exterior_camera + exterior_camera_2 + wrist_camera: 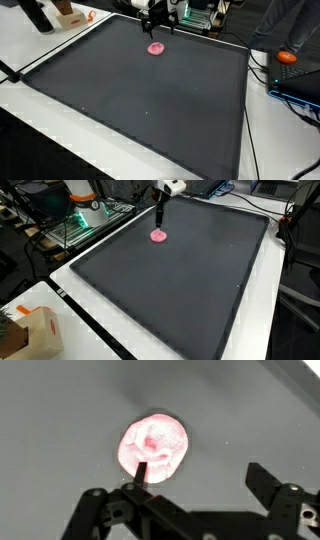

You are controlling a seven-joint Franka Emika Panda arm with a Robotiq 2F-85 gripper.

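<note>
pincer (197, 472) hangs over the pink lump (152, 447), jaws apart — approach step; next move likely calls for centring, then lowering to the dark mat (60, 400).

The white table (50, 112) bears a dark mat (150, 105), with 1 pink object (156, 48) lying on it.

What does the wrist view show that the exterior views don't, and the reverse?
Wrist only: the pink lump with its bumpy surface close up, and the tool with spread fingers. Exterior only: the whole dark mat, the white table around it, a cardboard box. Both: the pink lump lying on the mat, the open tool just above it.
</note>
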